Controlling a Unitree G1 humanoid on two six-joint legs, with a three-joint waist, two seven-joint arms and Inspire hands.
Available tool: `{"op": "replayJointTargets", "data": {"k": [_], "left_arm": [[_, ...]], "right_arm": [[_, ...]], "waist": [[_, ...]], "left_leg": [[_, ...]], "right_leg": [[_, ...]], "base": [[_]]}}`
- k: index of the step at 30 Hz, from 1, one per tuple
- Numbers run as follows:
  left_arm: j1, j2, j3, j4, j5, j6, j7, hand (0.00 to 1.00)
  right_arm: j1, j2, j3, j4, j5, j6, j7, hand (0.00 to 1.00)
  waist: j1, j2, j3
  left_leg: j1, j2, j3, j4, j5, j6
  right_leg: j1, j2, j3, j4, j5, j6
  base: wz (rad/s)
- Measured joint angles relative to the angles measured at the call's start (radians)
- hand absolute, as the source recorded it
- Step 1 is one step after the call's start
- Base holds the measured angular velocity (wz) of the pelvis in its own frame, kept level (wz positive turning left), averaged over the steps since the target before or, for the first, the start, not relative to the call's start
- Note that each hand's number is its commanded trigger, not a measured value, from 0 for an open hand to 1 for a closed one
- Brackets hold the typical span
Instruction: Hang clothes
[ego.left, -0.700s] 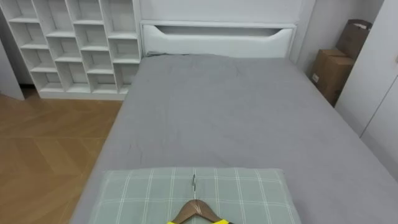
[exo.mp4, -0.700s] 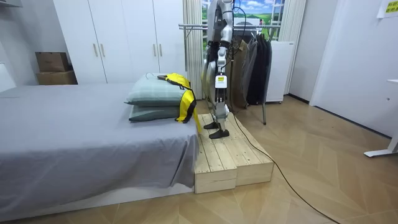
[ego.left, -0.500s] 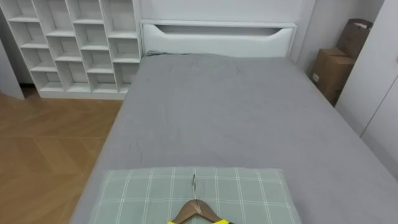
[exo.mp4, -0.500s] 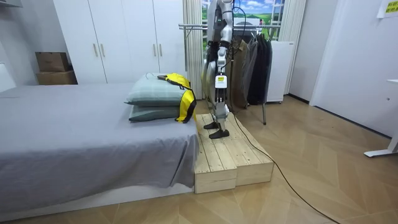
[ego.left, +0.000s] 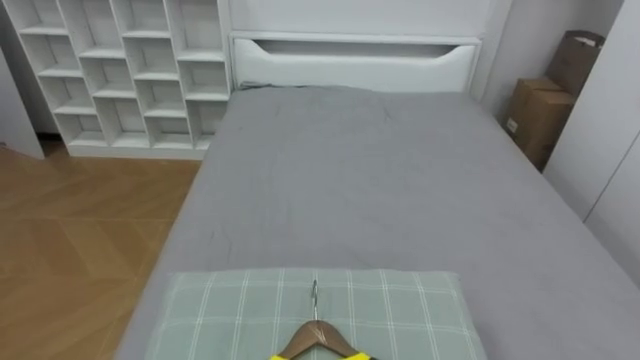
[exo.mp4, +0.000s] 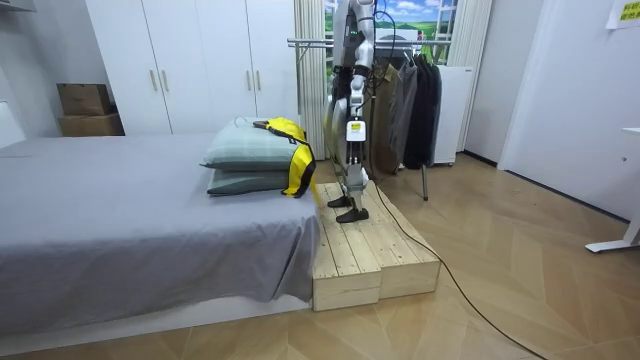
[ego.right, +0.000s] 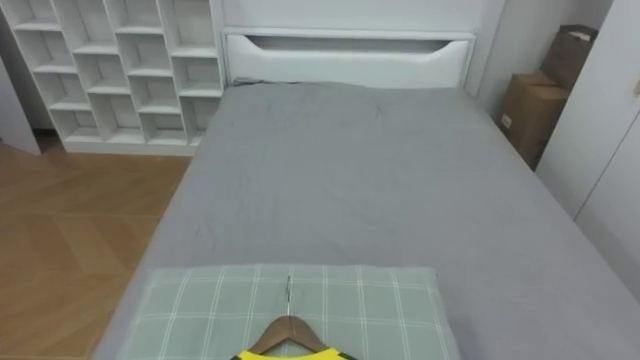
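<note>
At the bottom centre of the eye views we see a wooden hanger (ego.left: 316, 338) carrying a yellow garment (exo.mp4: 291, 150), lying on a green checked pillow (ego.left: 230, 310) at the near end of the grey bed (ego.left: 380, 180). In the upper middle of the room view the robot stands on a wooden platform (exo.mp4: 372, 250) beside that pillow, with a clothes rack (exo.mp4: 405, 100) of dark clothes behind it. Its left hand (exo.mp4: 351, 140) hangs at its side; we cannot tell whether it is open or closed.
</note>
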Motion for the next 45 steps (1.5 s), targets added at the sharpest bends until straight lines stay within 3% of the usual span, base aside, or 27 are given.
{"op": "replayJointTargets", "data": {"k": [37, 45], "left_arm": [[0.019, -0.002, 0.000, -0.003, -0.004, 0.002, 0.005, 0.00], [0.017, -0.002, 0.008, 0.002, -0.006, 0.003, 0.045, 0.00]], "right_arm": [[0.003, 0.003, 0.000, -0.001, -0.026, 0.028, 0.021, 0.00], [0.003, 0.003, -0.001, 0.001, -0.037, 0.029, 0.017, 0.00]], "waist": [[-0.004, 0.000, -0.0001], [-0.003, 0.001, -0.0002]], "left_leg": [[0.001, -0.001, 0.001, 0.008, 0.000, 0.000], [0.002, -0.001, -0.007, 0.016, 0.000, 0.000]], "right_leg": [[-0.004, -0.002, 0.001, 0.010, -0.001, 0.000], [0.002, -0.004, -0.010, 0.011, -0.001, -0.001]], "base": [[0.00], [0.01]]}}
